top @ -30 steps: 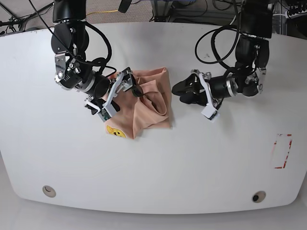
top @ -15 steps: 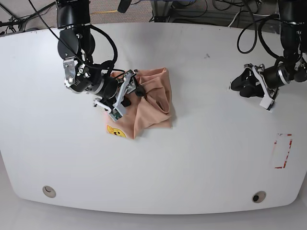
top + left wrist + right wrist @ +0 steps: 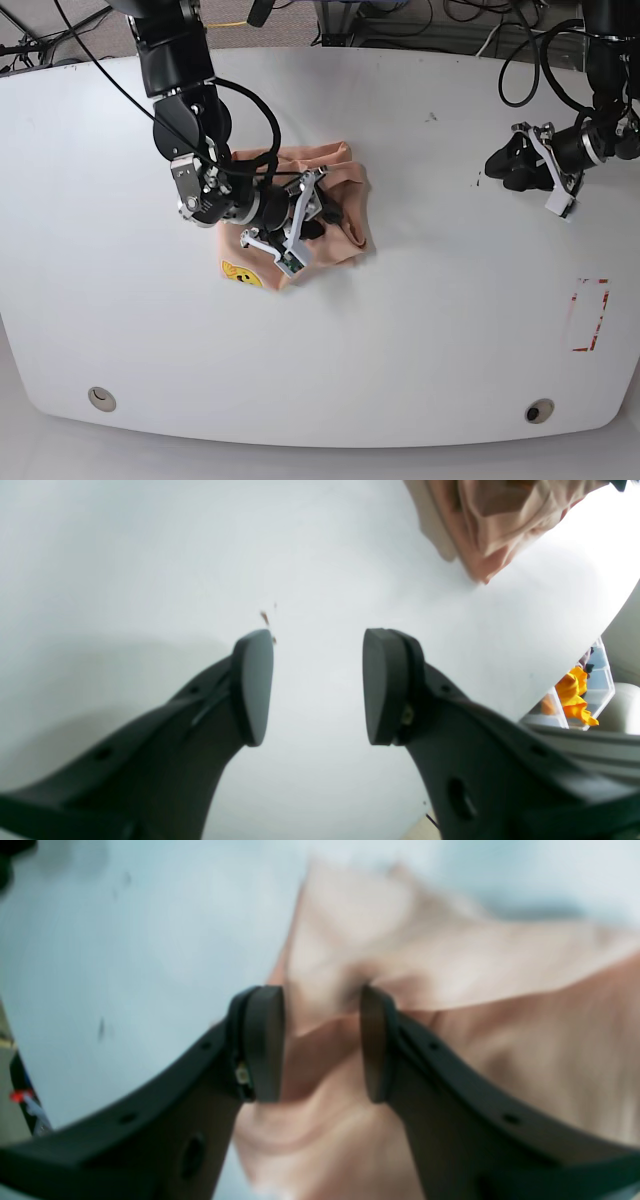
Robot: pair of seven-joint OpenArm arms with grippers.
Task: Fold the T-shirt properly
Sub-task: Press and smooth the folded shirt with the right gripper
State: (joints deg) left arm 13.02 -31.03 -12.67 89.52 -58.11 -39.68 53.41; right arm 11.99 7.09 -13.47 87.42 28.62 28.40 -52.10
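Observation:
The peach-pink T-shirt [image 3: 345,178] lies bunched left of the table's middle, and its yellow face patch [image 3: 241,273] shows at the lower left corner. My right gripper [image 3: 322,207] is raised above the shirt's right part. In the right wrist view its jaws [image 3: 322,1040] stand narrowly apart with a raised fold of the T-shirt [image 3: 450,970] between the pads; the picture is blurred. My left gripper [image 3: 497,166] hovers far to the right over bare table. It is open and empty [image 3: 317,685], with the T-shirt [image 3: 495,520] far off at the top of that view.
A red rectangle outline [image 3: 588,315] is marked near the table's right edge. Two round holes [image 3: 101,398] [image 3: 539,410] sit near the front edge. Beyond the table edge, plastic bins hold orange cloth [image 3: 575,700]. Cables hang behind the arms.
My right gripper moved right and forward above the shirt while its jaws narrowed, and the cloth bunched and shifted right. The left arm pulled away from the shirt to the far right.

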